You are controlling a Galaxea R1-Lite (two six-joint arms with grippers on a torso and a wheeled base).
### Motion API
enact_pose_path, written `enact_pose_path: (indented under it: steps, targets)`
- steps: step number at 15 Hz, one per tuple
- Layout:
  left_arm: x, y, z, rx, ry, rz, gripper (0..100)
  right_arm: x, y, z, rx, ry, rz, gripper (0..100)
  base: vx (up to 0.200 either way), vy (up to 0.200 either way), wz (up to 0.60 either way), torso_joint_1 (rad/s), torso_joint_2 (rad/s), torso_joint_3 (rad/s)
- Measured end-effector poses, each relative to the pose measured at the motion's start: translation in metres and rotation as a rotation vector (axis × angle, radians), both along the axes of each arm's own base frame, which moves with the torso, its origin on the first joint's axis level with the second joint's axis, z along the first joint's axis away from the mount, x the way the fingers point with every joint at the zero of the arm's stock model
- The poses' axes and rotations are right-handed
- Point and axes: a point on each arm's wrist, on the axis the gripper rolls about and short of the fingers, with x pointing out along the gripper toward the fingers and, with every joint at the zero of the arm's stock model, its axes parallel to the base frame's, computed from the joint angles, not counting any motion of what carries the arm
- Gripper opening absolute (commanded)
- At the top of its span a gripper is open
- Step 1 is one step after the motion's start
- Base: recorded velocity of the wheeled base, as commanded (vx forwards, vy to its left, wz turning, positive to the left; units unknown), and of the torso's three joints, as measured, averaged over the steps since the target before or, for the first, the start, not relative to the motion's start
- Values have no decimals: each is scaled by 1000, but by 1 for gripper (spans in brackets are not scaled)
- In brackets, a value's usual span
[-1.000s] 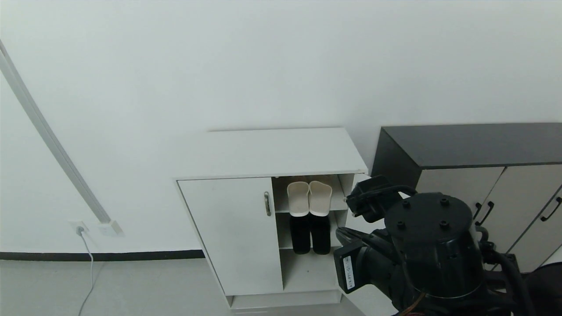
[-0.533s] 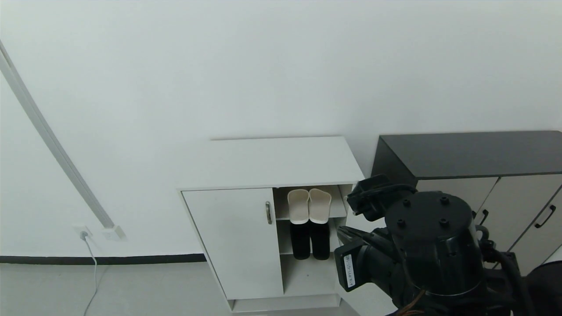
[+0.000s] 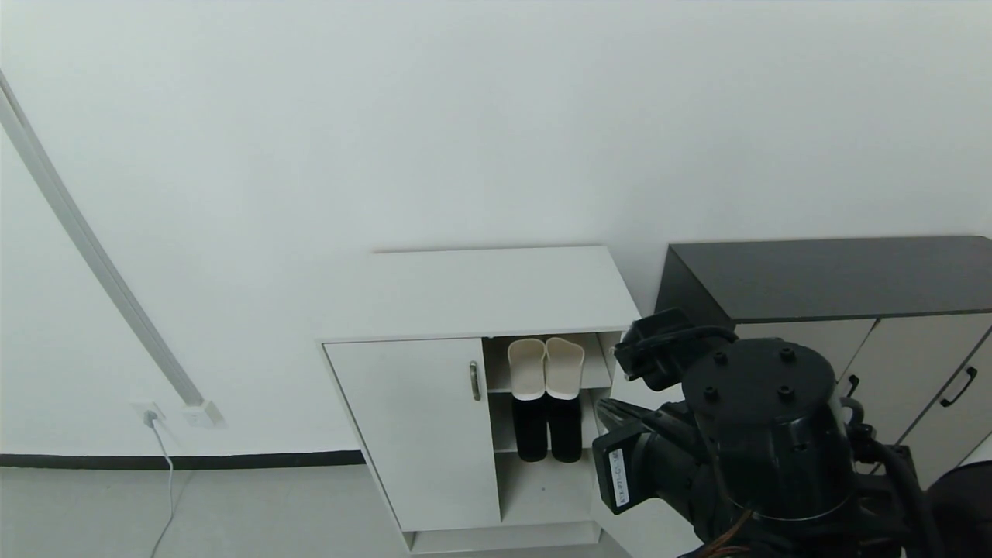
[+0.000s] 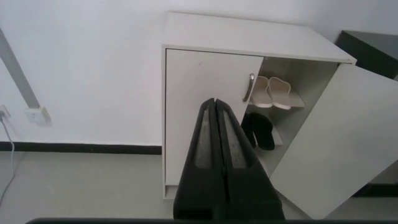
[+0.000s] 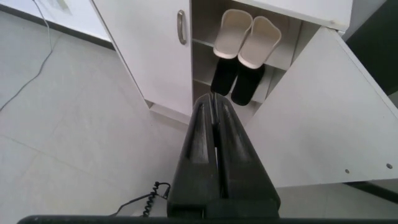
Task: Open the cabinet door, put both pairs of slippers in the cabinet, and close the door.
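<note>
The white cabinet [image 3: 496, 294] is a plain box of smooth, matt laminate with a flat rectangular top, set against a bare wall. Its left door [image 3: 418, 434] is shut and carries 1 slim, vertical metal handle [image 3: 473, 380] at its inner edge. The right door [image 5: 323, 118] hangs wide open, a flat white panel swung outward, exposing 3 compartments divided by 2 thin shelves.

The cream slippers [image 3: 545, 368] lie side by side on the upper shelf, 2 rounded ovals with smooth pale footbeds, their ends jutting slightly past the shelf's front edge. Directly beneath them, the black slippers [image 3: 547, 428] sit as a pair on the middle shelf; they look matt and soft, though their surface is hard to judge in the shade.

The left gripper [image 4: 214, 101] has its 2 long, dark, tapered fingers pressed together with nothing between them, in front of the left door. The right gripper [image 5: 213, 96] is likewise closed and empty, its tips aimed at the open compartments.

A dark-topped cabinet [image 3: 837, 267] with pale doors stands just beside the white one.
</note>
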Motion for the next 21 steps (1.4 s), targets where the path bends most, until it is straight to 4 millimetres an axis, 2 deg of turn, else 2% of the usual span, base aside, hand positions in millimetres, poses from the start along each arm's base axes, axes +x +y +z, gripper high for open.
enact_pose_path:
  steps: [1, 7, 13, 19, 21]
  targets:
    - [0, 0, 0, 0, 0, 0, 0, 0, 0, 0, 3, 4, 11, 0, 0, 0, 0, 0, 0, 0]
    - [0, 0, 0, 0, 0, 0, 0, 4, -2, -2, 1, 12, 6, 0, 0, 0, -600, 6, 2, 1]
    - [0, 0, 0, -1, 1, -1, 0, 14, -4, -5, 5, 9, -26, 0, 0, 0, 0, 0, 0, 0]
    - [0, 0, 0, -1, -1, 0, 0, 17, -5, -9, -9, 14, -33, 0, -200, 0, 0, 4, 7, 3]
    - [0, 0, 0, -1, 0, 1, 0, 19, -6, -12, -16, 19, -40, 0, 0, 0, 0, 0, 0, 0]
